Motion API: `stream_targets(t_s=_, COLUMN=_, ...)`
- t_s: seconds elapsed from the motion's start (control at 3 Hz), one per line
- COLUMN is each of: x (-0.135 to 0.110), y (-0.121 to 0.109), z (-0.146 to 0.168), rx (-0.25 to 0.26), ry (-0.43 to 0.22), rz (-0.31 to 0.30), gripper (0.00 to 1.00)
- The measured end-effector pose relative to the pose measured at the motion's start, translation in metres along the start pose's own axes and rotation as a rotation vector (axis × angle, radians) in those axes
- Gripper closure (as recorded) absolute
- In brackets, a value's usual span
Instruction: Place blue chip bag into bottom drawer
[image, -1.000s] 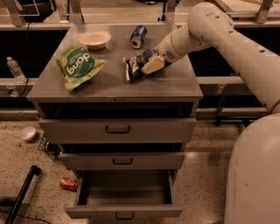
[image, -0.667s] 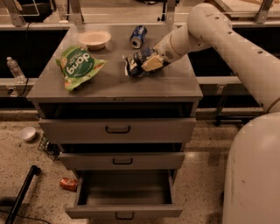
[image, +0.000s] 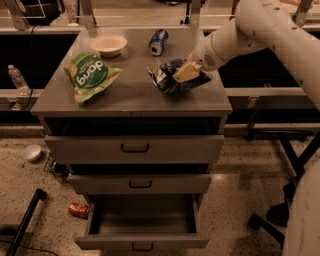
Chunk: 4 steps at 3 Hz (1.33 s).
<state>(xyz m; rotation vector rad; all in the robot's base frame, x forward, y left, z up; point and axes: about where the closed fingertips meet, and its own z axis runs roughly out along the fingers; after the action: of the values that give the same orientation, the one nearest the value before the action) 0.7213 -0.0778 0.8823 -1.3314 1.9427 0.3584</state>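
The blue chip bag (image: 167, 80), crumpled dark navy foil with white print, is at the right middle of the grey cabinet top (image: 130, 100). My gripper (image: 184, 73) comes in from the upper right and is shut on the bag's right side, holding it just above the surface. The bottom drawer (image: 110, 243) is pulled open at the foot of the cabinet, and its tray is empty. The two drawers above it stand slightly ajar.
A green bag (image: 89, 75), a cream bowl (image: 108, 44) and a blue soda can (image: 159, 41) lie on the cabinet top. On the floor are a red can (image: 78, 210), a white bowl (image: 31, 152), a black pole (image: 24, 222) and a chair base (image: 272, 215).
The gripper has closed around the blue chip bag and shifted it a little to the right and up off the cabinet top. The drawers have not moved.
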Motion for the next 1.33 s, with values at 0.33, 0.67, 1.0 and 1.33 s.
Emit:
stream_targets(t_s=0.33, x=0.011, y=0.033, z=-0.026, rx=-0.039, ry=-0.020, rz=0.053, gripper=1.00)
stream_targets(t_s=0.67, x=0.030, y=0.082, z=-0.041, rx=-0.090, ry=-0.034, rz=0.121, gripper=1.00)
stream_targets(t_s=1.0, x=0.044, y=0.129, z=-0.067, rx=-0.131, ry=-0.023, rz=0.167, gripper=1.00)
stream_targets(t_s=1.33, x=0.088, y=0.202, z=-0.087, rx=-0.190, ry=0.052, rz=0.193, gripper=1.00)
